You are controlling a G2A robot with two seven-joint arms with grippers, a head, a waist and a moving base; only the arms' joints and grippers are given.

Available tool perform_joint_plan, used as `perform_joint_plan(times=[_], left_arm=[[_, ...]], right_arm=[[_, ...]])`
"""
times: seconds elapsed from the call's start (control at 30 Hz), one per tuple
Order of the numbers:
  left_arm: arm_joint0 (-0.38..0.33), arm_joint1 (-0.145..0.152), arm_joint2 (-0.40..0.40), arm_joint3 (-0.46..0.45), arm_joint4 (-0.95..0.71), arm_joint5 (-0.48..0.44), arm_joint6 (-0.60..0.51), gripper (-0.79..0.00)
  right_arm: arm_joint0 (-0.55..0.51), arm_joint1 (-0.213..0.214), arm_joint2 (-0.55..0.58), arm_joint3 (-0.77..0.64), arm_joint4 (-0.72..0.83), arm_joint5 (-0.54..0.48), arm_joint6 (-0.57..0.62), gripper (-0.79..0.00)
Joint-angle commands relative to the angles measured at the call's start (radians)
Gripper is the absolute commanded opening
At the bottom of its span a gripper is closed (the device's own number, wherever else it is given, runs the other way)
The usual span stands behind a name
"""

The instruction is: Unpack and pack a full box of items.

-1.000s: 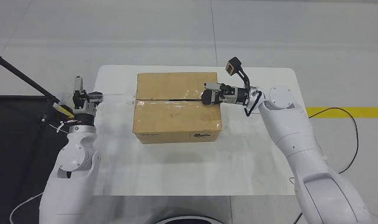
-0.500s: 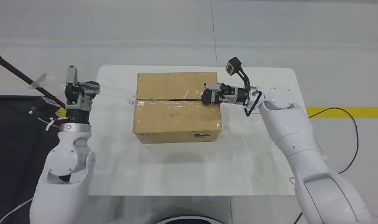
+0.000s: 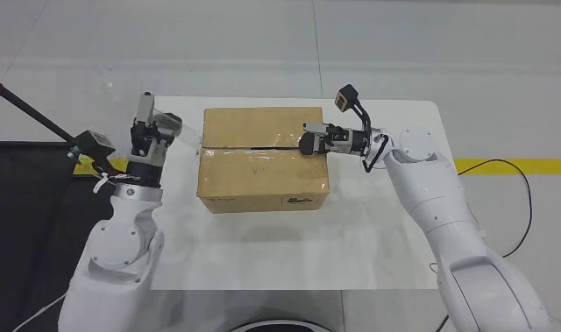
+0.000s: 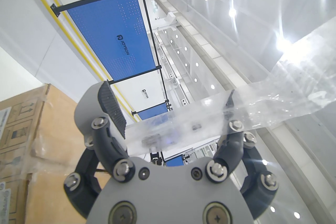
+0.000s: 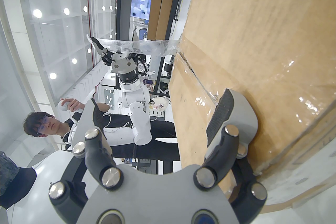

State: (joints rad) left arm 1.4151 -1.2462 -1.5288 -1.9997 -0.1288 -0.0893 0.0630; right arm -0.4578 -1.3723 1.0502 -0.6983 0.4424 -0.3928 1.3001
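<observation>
The box (image 3: 263, 161) sat closed at the middle of the top view, on the white desk (image 3: 386, 236), with glossy clear tape along the seam between its top flaps. In the right wrist view we saw the box (image 5: 262, 51) fill the right half of the frame, the seam running down toward the lower centre. A strip of tape (image 5: 147, 45) stretched from the seam's far end across to the left hand (image 5: 115, 47) at centre left.

The left hand (image 3: 158, 122) hung just left of the box in the top view. Up close, the left hand (image 4: 168, 104) had its fingers spread wide, and the tape (image 4: 288, 93) lay stuck across both fingertips and trailed off to the right edge. A box (image 4: 23, 130) corner showed at lower left.

The right hand (image 3: 307, 144) sat at the box's right end in the top view. The right hand (image 5: 157, 109) was also spread, one finger (image 5: 220, 114) lying against the box top beside the seam, the other clear of the cardboard.
</observation>
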Motion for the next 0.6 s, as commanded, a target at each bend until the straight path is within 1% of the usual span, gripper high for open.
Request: perform_joint_plan(times=[0.0, 0.37, 0.47, 0.57], left_arm=[[-0.010, -0.002, 0.021, 0.003, 0.016, 0.010, 0.003, 0.000], [-0.071, -0.020, 0.138, 0.034, 0.088, 0.048, 0.032, 0.000], [-0.084, -0.024, 0.163, 0.037, 0.103, 0.054, 0.037, 0.000], [-0.093, -0.029, 0.184, 0.038, 0.114, 0.061, 0.043, 0.000]], right_arm=[[0.000, 0.000, 0.000, 0.000, 0.000, 0.000, 0.000, 0.000], [0.000, 0.000, 0.000, 0.000, 0.000, 0.000, 0.000, 0.000], [-0.031, 0.005, 0.011, -0.054, 0.002, -0.004, -0.037, 0.000], [-0.061, 0.018, 0.036, -0.113, 0.000, -0.004, -0.046, 0.000]])
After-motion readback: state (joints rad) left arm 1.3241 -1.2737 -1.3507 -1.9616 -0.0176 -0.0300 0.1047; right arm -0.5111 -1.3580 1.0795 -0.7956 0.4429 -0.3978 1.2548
